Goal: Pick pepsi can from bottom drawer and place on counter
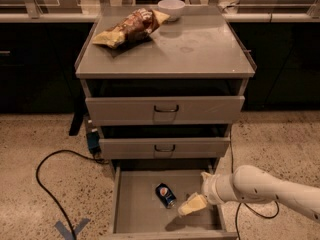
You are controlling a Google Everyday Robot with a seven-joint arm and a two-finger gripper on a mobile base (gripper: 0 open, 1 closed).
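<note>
The pepsi can (pixel 165 194) lies on its side on the floor of the open bottom drawer (pixel 135 209), near the middle. My gripper (pixel 190 205) hangs low inside the drawer just right of the can, apart from it, on a white arm (pixel 260 186) that comes in from the right. The counter (pixel 200 46) is the grey cabinet top above, with bare room across its middle and right side.
A yellow-brown chip bag (pixel 129 28) and a white bowl (pixel 171 8) sit at the back of the counter. Two upper drawers (pixel 165 110) with dark loop handles stick out slightly above the bottom drawer. A black cable (pixel 55 174) loops on the floor at the left.
</note>
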